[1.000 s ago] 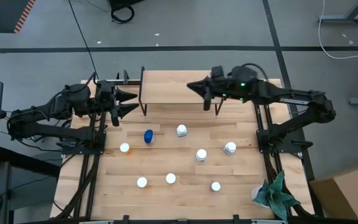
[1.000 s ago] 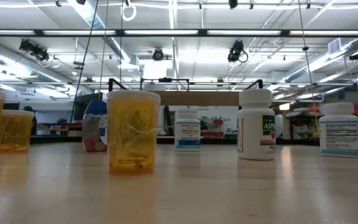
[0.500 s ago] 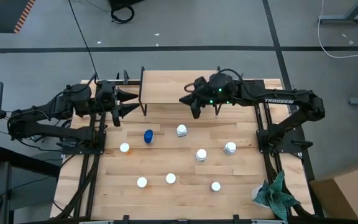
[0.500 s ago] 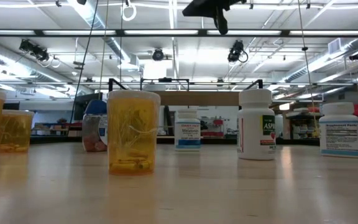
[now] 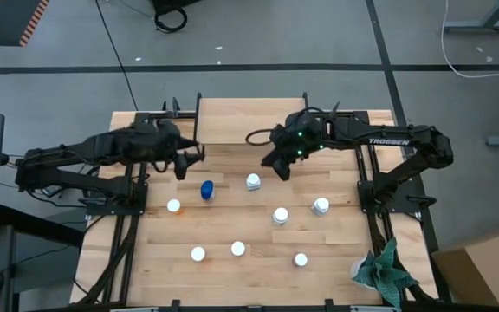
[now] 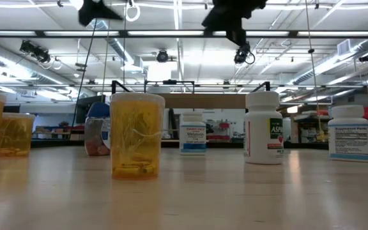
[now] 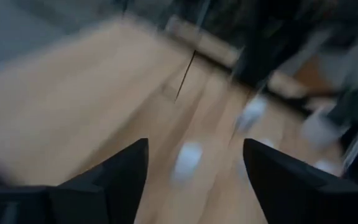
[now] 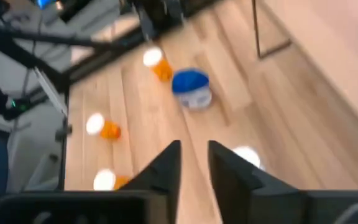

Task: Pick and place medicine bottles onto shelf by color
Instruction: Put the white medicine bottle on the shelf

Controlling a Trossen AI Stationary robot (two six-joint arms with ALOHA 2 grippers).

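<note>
Several medicine bottles stand upright on their bases on the wooden table: a blue-topped one (image 5: 207, 190), a white-capped orange one (image 5: 173, 206), white ones (image 5: 253, 182) (image 5: 281, 216) (image 5: 320, 206), and more toward the near edge (image 5: 238, 249). The shelf (image 5: 232, 121), a light board on black legs, stands at the far edge with nothing on it. My left gripper (image 5: 193, 159) (image 7: 194, 168) hangs open in the air, off the shelf's left end. My right gripper (image 5: 263, 151) (image 8: 194, 165) hovers in front of the shelf, above the bottles, its fingers a narrow gap apart with nothing between them.
A green crumpled thing (image 5: 386, 273) lies at the table's near right corner. Black arm mounts (image 5: 115, 204) (image 5: 388, 199) run along both side edges. In the low view an orange bottle (image 6: 137, 135) stands closest, with white bottles (image 6: 264, 128) behind it.
Both grippers have come down and tipped their fingers downward. My right gripper has swung from over the shelf's right end toward the table's middle and near side. My left gripper stayed put at first, then moved right and nearer, toward the blue-topped bottle.
</note>
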